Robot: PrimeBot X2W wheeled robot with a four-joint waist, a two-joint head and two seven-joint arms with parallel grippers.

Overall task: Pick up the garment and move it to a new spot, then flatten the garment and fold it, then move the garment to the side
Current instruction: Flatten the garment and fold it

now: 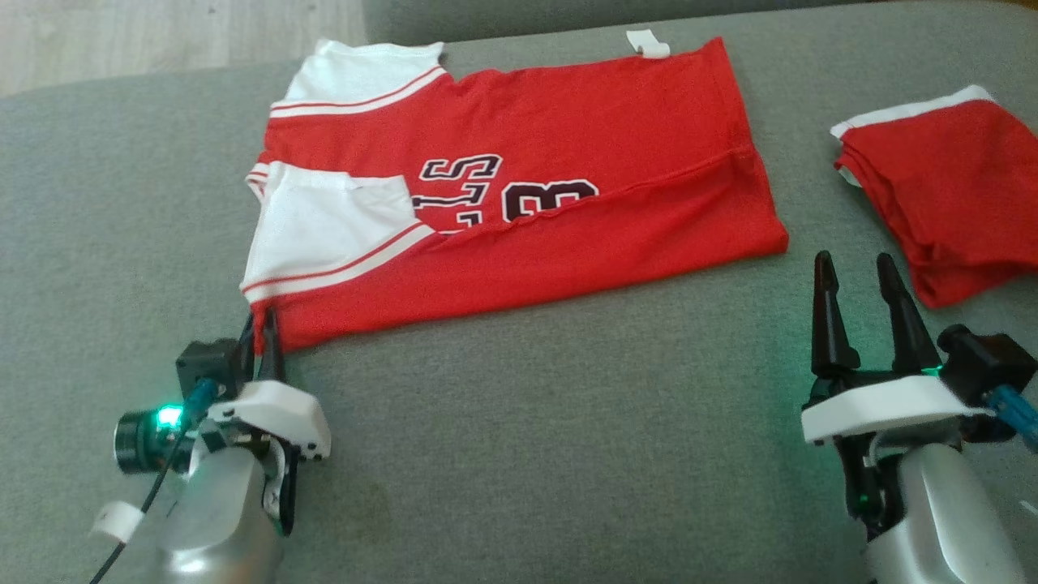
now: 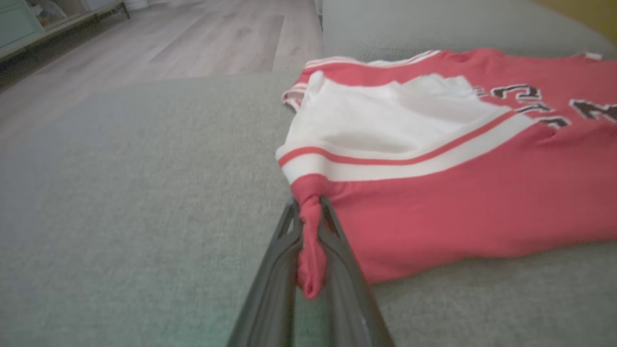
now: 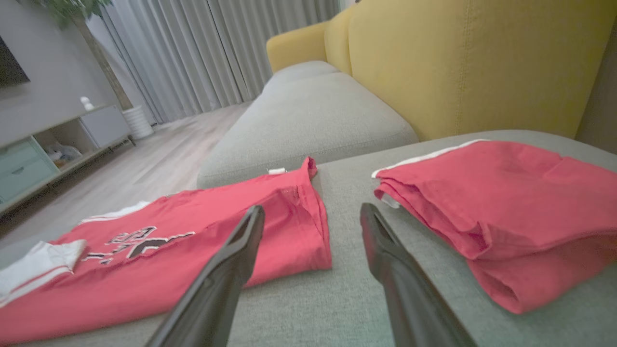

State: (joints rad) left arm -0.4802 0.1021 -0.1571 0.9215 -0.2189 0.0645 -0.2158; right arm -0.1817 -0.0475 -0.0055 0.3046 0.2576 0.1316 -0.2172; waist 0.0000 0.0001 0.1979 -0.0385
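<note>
A red garment (image 1: pixel 519 195) with white sleeves and dark lettering lies on the grey cushion, its near long edge folded over the body. My left gripper (image 1: pixel 263 324) is shut on the garment's near left corner. In the left wrist view that corner (image 2: pixel 311 250) is pinched in a red bunch between the fingers (image 2: pixel 337 250). My right gripper (image 1: pixel 855 272) stands open on the cushion just beyond the garment's right end, nothing between its fingers (image 3: pixel 236 250). The right wrist view shows the garment (image 3: pixel 202 241) to the lower left.
A second red garment (image 1: pixel 949 186), folded, lies at the right edge of the grey cushion (image 1: pixel 568 422). A yellow sofa back (image 3: pixel 458 62) rises behind it. Wooden floor (image 2: pixel 193 43) runs past the cushion's far left edge.
</note>
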